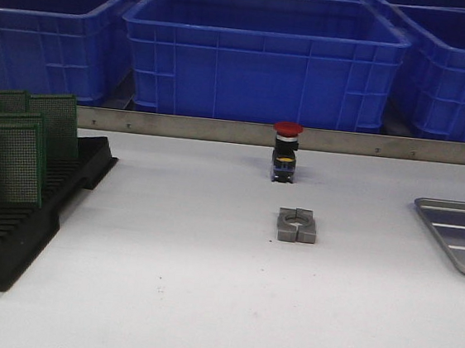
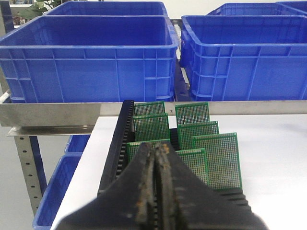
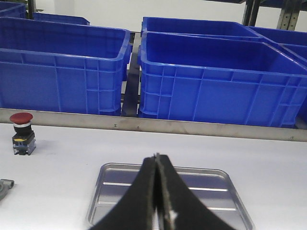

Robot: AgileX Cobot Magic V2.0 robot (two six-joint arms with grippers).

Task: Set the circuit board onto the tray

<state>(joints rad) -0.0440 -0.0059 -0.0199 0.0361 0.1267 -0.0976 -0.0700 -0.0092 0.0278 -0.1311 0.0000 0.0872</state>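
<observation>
Several green circuit boards (image 1: pixel 9 163) stand upright in a black slotted rack (image 1: pixel 18 235) at the table's left. They also show in the left wrist view (image 2: pixel 217 158), in the rack (image 2: pixel 117 143). My left gripper (image 2: pixel 156 148) is shut and empty, above the rack's near end, in front of the boards. The silver-grey ribbed tray (image 1: pixel 459 235) lies at the table's right edge, empty. It also shows in the right wrist view (image 3: pixel 211 184). My right gripper (image 3: pixel 156 158) is shut and empty, above the tray's near side. Neither gripper shows in the front view.
A red-capped push button (image 1: pixel 286 150) stands mid-table at the back, also in the right wrist view (image 3: pixel 22 132). A grey metal clamp block (image 1: pixel 297 226) lies in front of it. Big blue crates (image 1: pixel 261 56) stand behind a metal rail (image 1: pixel 179 125).
</observation>
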